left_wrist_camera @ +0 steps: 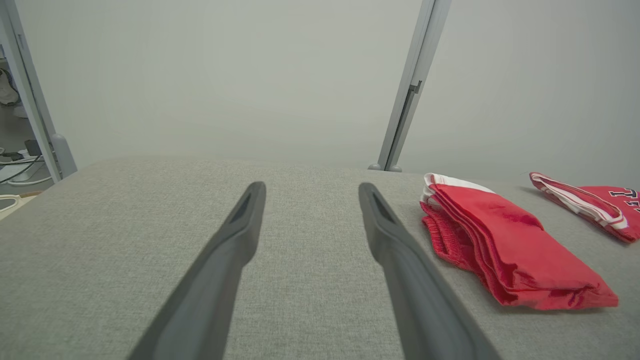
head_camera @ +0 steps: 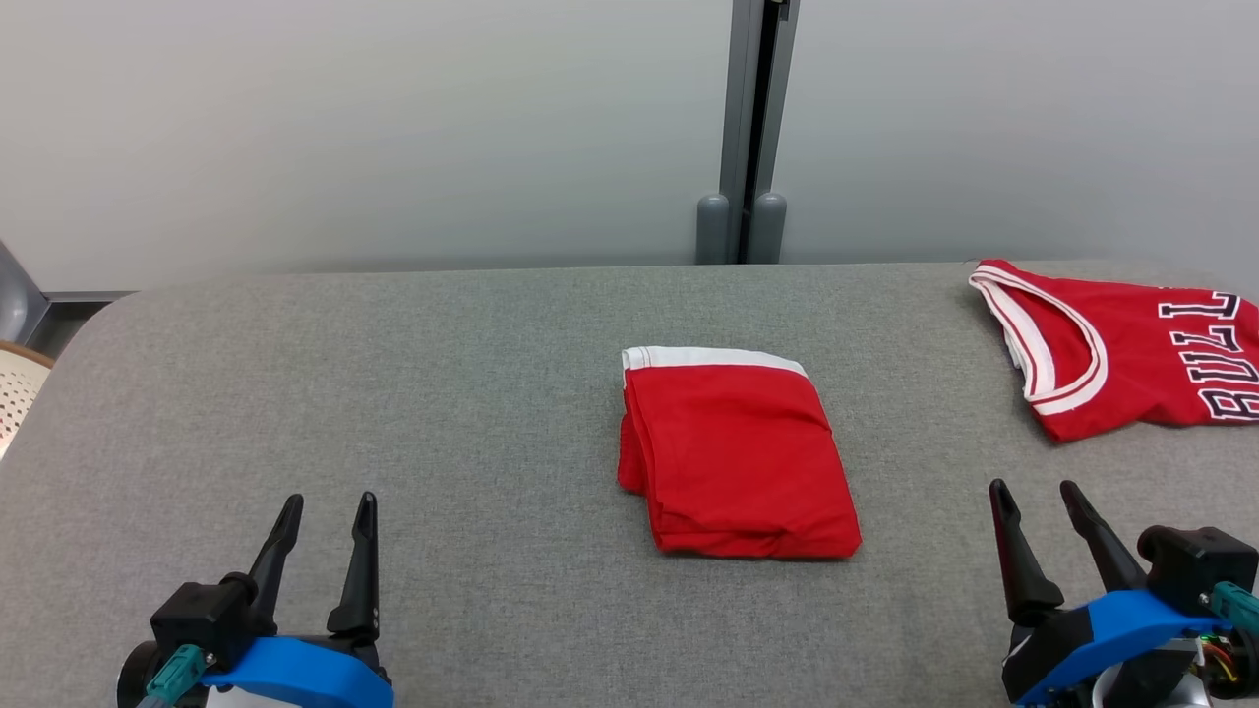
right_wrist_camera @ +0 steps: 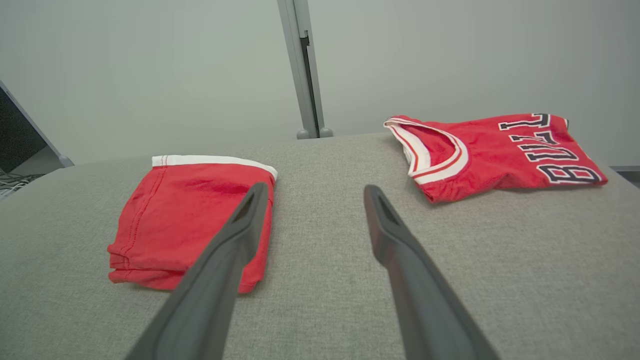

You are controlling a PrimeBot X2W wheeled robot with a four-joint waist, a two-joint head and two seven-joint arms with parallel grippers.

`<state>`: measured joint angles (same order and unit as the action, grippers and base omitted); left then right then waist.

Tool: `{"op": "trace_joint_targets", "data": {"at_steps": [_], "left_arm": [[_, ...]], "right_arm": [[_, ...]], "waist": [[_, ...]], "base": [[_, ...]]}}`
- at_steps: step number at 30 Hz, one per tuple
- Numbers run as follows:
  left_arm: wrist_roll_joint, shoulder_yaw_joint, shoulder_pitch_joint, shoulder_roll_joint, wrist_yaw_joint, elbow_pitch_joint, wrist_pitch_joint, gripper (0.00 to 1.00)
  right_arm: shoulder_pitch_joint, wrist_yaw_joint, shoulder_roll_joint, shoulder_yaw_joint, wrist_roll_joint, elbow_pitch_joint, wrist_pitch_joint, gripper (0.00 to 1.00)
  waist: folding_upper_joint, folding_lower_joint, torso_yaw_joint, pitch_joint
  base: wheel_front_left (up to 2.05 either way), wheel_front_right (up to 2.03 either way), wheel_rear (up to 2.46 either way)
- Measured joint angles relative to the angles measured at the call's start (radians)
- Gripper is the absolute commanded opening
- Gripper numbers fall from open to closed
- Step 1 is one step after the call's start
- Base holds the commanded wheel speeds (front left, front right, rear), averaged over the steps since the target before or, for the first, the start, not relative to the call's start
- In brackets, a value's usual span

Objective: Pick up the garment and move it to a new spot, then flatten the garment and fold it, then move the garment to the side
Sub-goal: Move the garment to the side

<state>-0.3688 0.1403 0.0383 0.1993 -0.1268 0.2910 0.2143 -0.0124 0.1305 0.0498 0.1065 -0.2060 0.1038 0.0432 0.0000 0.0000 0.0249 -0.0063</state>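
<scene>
Two spread, empty tools, our left gripper and right gripper, flank a neatly folded, white-banded red cloth garment.

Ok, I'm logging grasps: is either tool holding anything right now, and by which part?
Nothing is held. The left tool and right tool are both open and empty, apart from the folded red garment.
</scene>
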Motion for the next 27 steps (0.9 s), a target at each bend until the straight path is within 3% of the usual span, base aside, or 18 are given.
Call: {"op": "trace_joint_targets", "data": {"at_steps": [16, 27], "left_arm": [[-0.001, 0.016, -0.002, 0.005, 0.013, -0.022, -0.003, 1.0], [-0.009, 0.026, 0.047, 0.008, 0.016, -0.071, 0.0, 1.0]], "right_arm": [[-0.006, 0.0, 0.0, -0.015, -0.008, 0.012, 0.021, 1.0], [-0.333, 0.0, 0.0, -0.003, -0.041, 0.189, 0.393, 1.0]], "waist": [[0.0, 0.0, 0.007, 0.015], [0.0, 0.0, 0.04, 0.088]], "base": [[0.0, 0.0, 0.0], [0.0, 0.0, 0.0]]}}
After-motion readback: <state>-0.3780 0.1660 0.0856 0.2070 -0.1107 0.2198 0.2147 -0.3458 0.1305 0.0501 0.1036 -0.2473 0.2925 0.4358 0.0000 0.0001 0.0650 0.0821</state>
